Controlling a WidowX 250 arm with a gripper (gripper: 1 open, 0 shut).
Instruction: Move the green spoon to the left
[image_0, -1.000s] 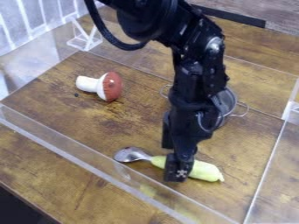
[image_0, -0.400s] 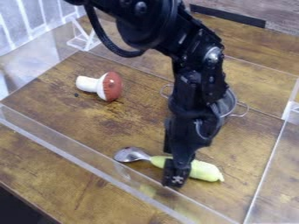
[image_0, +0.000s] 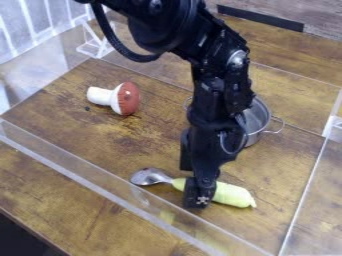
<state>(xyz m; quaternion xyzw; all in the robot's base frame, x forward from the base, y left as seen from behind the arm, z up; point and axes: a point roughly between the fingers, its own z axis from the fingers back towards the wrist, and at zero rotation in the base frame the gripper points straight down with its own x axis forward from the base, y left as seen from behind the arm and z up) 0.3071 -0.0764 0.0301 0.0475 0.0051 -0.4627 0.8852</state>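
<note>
- Since a second ago you will find almost nothing changed: the arm's upper links have leaned a little, while the claw (image_0: 199, 196) is low over the same spot and the green spoon (image_0: 201, 187) lies where it did.
- Your claw points straight down at the near edge of the worktop (image_0: 74, 130), right of the middle, with its jaws spread wide apart.
- It comes down over the middle of the green spoon; the dark fingertips seem to stand on either side of the handle, but you cannot tell whether they touch it. The spoon lies flat on the wood, not lifted.
- The green spoon has a thick yellow-green handle running towards the right edge and a small silver bowl at its left end, just behind the clear barrier (image_0: 80, 165) along the near edge.
- The claw covers the middle of the handle, so you see it in two parts.
- Behind the arm, towards the right edge, a metal pot (image_0: 262, 118) is mostly hidden; its right side shows, with the rim and a handle.
- A toy mushroom (image_0: 116, 97) with a red cap lies on its side near the far left corner, well apart from the spoon.
</note>
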